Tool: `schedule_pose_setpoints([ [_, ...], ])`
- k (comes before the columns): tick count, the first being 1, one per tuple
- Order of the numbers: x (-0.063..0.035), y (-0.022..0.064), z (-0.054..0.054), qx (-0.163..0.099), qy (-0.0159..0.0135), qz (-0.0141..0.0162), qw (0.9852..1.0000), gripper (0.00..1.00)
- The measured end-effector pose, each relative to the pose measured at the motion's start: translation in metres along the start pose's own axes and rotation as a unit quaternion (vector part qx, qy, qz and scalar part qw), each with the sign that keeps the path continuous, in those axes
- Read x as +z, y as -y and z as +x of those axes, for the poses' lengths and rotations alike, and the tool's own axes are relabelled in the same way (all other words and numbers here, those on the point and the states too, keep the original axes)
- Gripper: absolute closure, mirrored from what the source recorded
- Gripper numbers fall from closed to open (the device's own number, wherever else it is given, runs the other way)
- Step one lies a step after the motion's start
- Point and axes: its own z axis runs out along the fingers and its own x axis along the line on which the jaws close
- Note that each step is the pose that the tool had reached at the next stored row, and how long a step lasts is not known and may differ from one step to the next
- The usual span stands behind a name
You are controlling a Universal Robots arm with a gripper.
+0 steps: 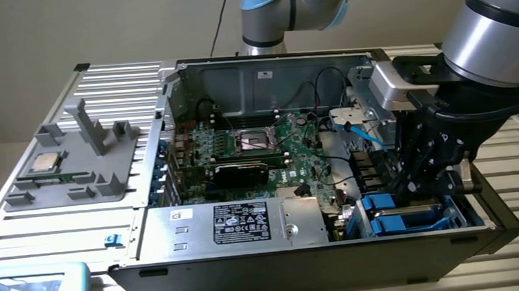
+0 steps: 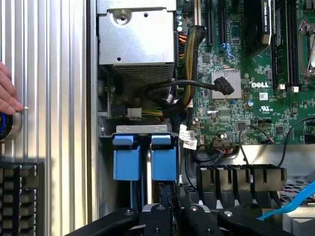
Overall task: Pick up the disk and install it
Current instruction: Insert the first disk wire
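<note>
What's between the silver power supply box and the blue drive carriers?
In the wrist view, black cables and a white connector with yellow wires cross the gap between the silver box and the blue carriers.

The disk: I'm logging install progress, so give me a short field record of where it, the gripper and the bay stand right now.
disk: blue-framed carrier standing on edge in the drive bay
neighbour: second blue carrier beside it in the same bay
bay location: corner of the open computer case at the exterior view's right
gripper: shut, low over the bay, right at the carriers
power supply: silver box beside the bay
</note>
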Motion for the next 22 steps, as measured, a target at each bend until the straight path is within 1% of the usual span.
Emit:
schedule_pose_setpoints([
  [18, 0.0018, 0.0006, -0.0001, 0.000, 0.0002, 0.0003, 1.0000, 0.84],
  [19, 0.0020, 0.0006, -0.0001, 0.000, 0.0004, 0.0003, 1.0000, 0.83],
  [20, 0.0020, 0.0006, -0.0002, 0.000, 0.0003, 0.0003, 1.0000, 0.77],
  [22, 0.0011, 0.0005, -0.0004, 0.000, -0.0008, 0.0003, 1.0000, 0.77],
])
